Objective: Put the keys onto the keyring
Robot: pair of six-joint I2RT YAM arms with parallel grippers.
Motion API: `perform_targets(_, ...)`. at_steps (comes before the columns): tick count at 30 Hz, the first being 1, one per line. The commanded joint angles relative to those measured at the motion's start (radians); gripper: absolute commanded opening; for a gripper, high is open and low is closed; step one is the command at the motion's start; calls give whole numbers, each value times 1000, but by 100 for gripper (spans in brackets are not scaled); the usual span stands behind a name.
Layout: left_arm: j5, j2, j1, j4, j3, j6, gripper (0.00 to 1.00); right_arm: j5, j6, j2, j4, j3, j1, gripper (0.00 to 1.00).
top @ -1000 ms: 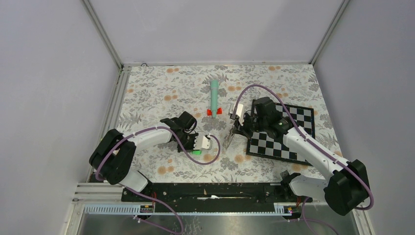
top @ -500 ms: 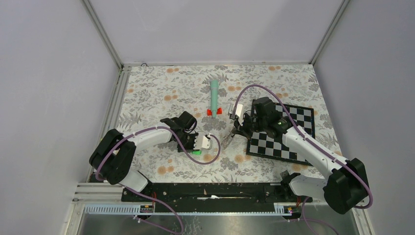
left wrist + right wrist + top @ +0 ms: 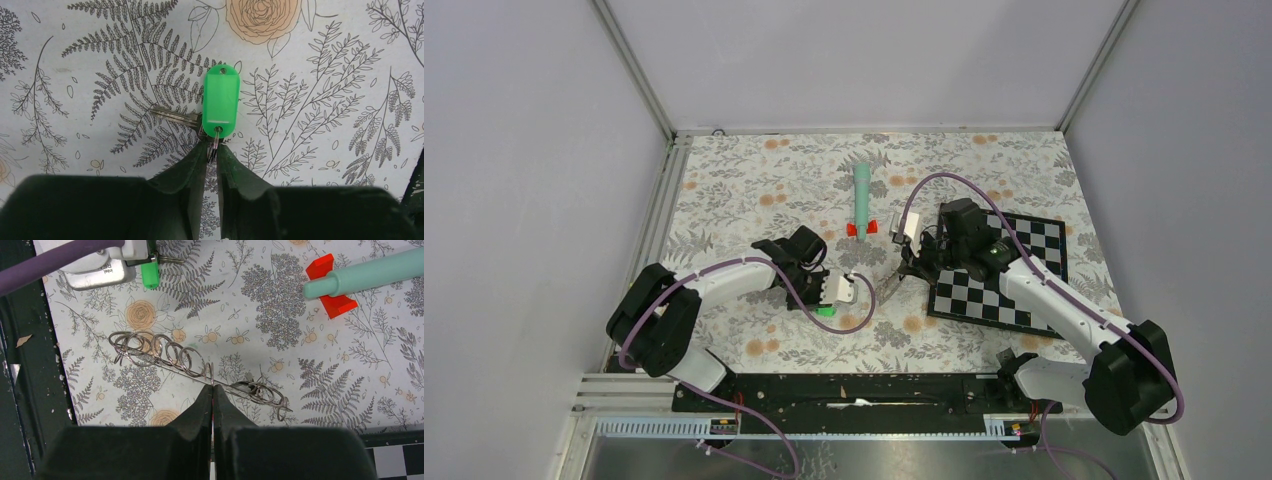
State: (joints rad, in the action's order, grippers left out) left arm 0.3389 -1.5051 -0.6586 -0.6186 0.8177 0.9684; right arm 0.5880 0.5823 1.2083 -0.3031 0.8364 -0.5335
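The left gripper (image 3: 210,149), nearly closed, is closing around the ring of the green-tagged key (image 3: 221,102), which lies on the table (image 3: 325,60) base-side of the teal stick (image 3: 367,271). The right gripper (image 3: 212,392), fully closed, clamps the wire keyring (image 3: 150,351), also base-side of it.

The key (image 3: 172,115) is silver, its plastic tag (image 3: 221,102) bright green. The wire keyring (image 3: 165,352) is silver. White tablecloth (image 3: 754,180) with grey ferns and orange roses. Teal cone stick (image 3: 370,270), red base (image 3: 342,306). Black-and-white checkerboard (image 3: 1039,240).
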Motion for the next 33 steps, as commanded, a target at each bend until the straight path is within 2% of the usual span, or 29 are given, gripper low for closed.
perform_targets(1,-4,28,1,-9,38,-4,19,25,8,-2,15,3,8,0)
perform_targets(8,7,17,1,-10,38,-6,9,27,7,-1,13,4,7,0)
perform_targets(12,11,8,1,-10,43,-6,0,29,7,1,10,6,7,0)
perform_targets(21,40,77,1,-30,90,22,0,44,33,-6,-18,20,8,0)
perform_targets(26,141,148,1,-52,141,41,0,73,35,-9,-36,44,7,0)
perform_targets(33,330,211,1,-53,245,-21,0,79,-25,-1,17,68,5,0)
